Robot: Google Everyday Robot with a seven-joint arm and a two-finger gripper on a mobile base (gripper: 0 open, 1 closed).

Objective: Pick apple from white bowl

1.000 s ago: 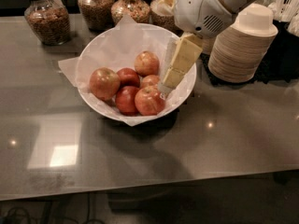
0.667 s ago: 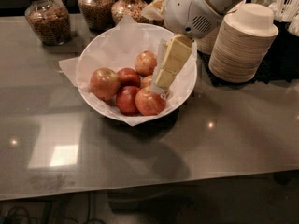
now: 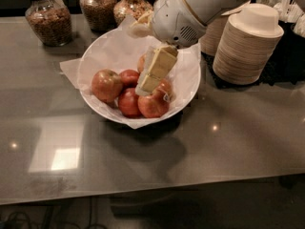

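Gripper [image 3: 147, 83] hangs over the white bowl [image 3: 189, 90], tip above the smaller apples [image 3: 153, 105]. The apple [image 3: 106, 85] lies apart from it. The gripper is spread.

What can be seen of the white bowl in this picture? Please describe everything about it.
The white bowl is wide, round and shallow, and it stands upright on the grey table. Crinkled white paper lines it and sticks out over the rim on the left side. Red apples lie in its lower half, and the largest apple lies at the left. The gripper hangs over the bowl, above the apples, coming from the upper right.
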